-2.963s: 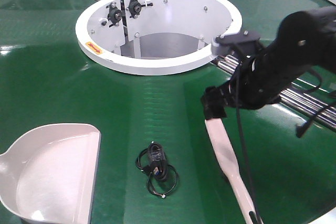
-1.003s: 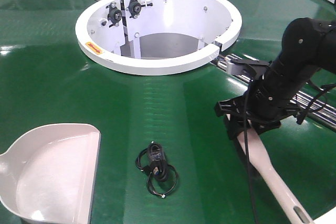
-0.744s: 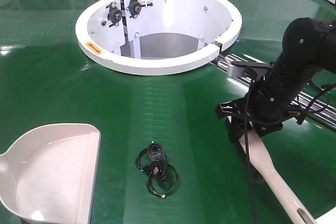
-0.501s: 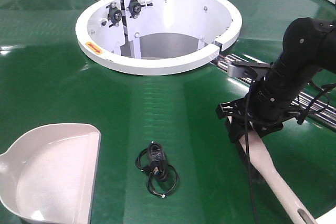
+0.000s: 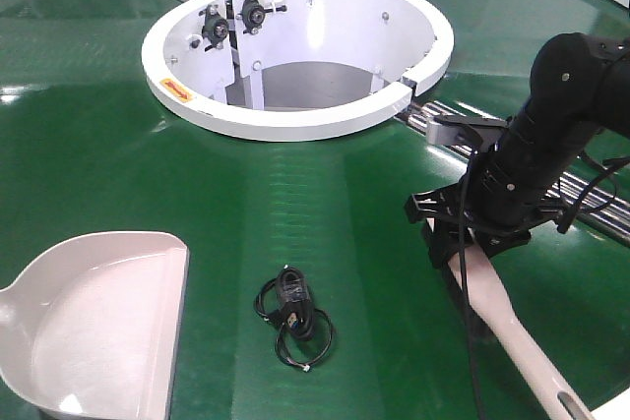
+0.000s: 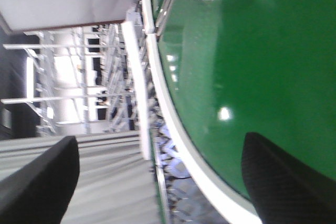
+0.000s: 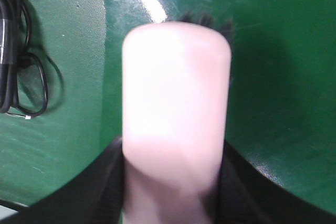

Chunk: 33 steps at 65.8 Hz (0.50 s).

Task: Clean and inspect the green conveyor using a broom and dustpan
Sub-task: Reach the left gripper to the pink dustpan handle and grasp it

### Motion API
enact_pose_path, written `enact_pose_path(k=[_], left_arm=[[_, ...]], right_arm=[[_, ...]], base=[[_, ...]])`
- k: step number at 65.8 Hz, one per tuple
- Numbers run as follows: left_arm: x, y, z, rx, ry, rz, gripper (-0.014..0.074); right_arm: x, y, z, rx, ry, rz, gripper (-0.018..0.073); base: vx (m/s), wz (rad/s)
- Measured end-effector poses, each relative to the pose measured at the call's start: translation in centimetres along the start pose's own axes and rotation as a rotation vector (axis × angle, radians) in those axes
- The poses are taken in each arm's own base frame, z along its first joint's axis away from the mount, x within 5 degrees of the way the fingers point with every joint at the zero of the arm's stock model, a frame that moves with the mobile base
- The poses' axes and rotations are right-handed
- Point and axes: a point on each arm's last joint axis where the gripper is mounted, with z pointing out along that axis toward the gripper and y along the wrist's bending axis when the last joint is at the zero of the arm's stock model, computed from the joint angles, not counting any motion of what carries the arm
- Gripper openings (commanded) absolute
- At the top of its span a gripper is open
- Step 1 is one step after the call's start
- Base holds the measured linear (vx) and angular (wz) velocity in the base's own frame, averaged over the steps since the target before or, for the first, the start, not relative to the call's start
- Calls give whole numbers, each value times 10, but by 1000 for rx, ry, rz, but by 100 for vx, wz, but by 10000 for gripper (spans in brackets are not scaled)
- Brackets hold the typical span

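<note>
Right pincer (image 5: 461, 246) clamps the smooth, flat pink-beige plastic broom (image 5: 512, 327) over the glossy green conveyor (image 5: 118, 145).

On the conveyor (image 5: 98, 145), the dustpan (image 5: 94, 322) lies at the near left, a coiled cable (image 5: 293, 317) to its right, and the broom (image 5: 512, 330) at the near right, well apart. The ring hub (image 5: 295, 125) sits behind all three, with rollers (image 5: 423, 125) running off its right side.
</note>
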Motion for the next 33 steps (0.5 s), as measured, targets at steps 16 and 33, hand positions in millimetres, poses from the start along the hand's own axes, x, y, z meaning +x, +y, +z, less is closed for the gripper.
enact_pose_path(k=[16,33], left_arm=[[0,1,0,-11,1,45,584],[1,-4,-1,60,4,44,584]], right_arm=[[0,0,0,0,0,0,-5],[0,0,0,0,0,0,-5]], base=[[0,0],[0,0]])
